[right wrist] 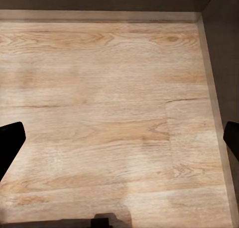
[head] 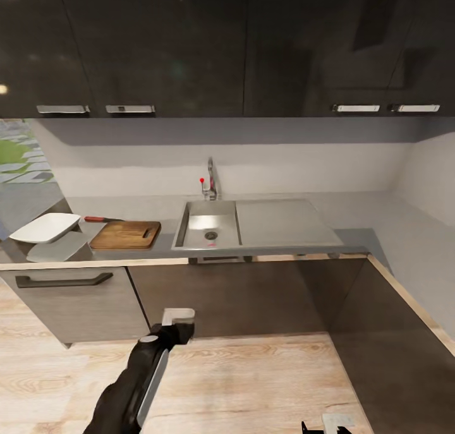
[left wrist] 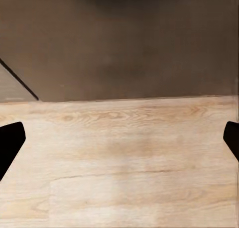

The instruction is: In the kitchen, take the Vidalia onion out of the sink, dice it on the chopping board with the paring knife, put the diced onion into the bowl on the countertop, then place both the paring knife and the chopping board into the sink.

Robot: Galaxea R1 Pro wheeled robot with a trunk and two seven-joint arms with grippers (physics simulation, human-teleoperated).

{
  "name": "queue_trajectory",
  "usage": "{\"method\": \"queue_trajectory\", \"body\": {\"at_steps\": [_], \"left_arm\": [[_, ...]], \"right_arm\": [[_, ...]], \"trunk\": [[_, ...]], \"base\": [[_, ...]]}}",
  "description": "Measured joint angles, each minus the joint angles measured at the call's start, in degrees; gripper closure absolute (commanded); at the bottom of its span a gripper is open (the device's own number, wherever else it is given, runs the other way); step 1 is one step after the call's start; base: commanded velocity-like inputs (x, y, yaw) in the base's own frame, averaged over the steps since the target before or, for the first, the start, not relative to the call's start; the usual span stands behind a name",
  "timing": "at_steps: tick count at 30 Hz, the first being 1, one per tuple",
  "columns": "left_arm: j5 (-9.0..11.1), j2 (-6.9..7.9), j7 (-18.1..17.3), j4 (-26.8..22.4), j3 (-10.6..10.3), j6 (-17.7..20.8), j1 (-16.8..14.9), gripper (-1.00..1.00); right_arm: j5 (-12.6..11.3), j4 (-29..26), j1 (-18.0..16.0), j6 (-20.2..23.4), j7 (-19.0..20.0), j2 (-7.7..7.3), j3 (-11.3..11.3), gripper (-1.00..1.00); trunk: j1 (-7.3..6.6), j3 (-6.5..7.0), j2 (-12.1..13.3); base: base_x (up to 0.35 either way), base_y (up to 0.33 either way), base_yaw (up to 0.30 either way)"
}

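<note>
**Risks at the approach, before anything is grasped**

Distance is our first worry: we stand back on the pale wood-plank floor (head: pixel 253 383), and the long grey L-shaped table (head: pixel 354 238) over dark cabinet fronts (head: pixel 240 295) wraps round on our right, so a careless roll forward could, we judge, clip that corner run with the base or the right arm.

Next, the rectangular stainless-steel sink (head: pixel 208 222) with its flat drainboard and chrome faucet with a red knob (head: pixel 210 181) sits near the middle of the table. We cannot make out any onion in the basin from here; reaching in blind might knock the faucet or miss the thing entirely.

To the sink's left lies the brown wooden chopping board (head: pixel 126 234) with a slot handle, and beside it the shallow white squarish bowl (head: pixel 45 227) overhangs the table's end, so a sideways brush could tip it off. The small red-handled paring knife (head: pixel 98 219) rests touching the board's far edge, slim and easy to shove away.

The left gripper (left wrist: pixel 119 143) hangs low over the floor, fingers spread wide and empty; the right gripper (right wrist: pixel 119 143) likewise, spread and empty.
</note>
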Motion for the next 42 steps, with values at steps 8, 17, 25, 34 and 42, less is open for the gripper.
{"method": "queue_trajectory", "body": {"at_steps": [8,17,25,34,42], "left_arm": [[0.22,-0.79,0.17,2.17,-1.16,9.51,-15.46,-1.0],[0.59,-1.02,0.19,16.05,-1.15,10.23,-31.81,-1.0],[1.89,-1.21,0.12,30.23,-1.07,10.24,-45.48,-1.0],[3.02,-1.24,0.08,44.01,-0.87,10.03,-57.29,-1.0],[4.9,-1.18,-0.33,45.83,-0.87,9.94,-58.91,-1.0]], "right_arm": [[0.0,0.0,0.0,0.02,-0.15,0.06,0.0,-1.0],[0.0,0.0,-0.01,0.02,-0.17,0.06,0.0,-1.0],[0.0,0.0,0.02,0.02,-0.17,0.22,0.0,-1.0],[0.0,0.0,0.0,0.05,-0.21,0.31,-0.01,-1.0],[0.0,0.01,0.0,0.1,-0.24,0.09,-0.08,-1.0]], "trunk": [[0.0,0.0,0.0],[0.0,0.0,0.0],[0.0,0.0,0.0],[0.0,0.0,-0.01],[0.0,-0.01,0.0]], "base": [[0.0,0.0,0.0],[0.0,0.0,0.0],[0.0,0.0,0.0],[0.0,0.0,0.0],[0.001,0.0,0.0]]}}
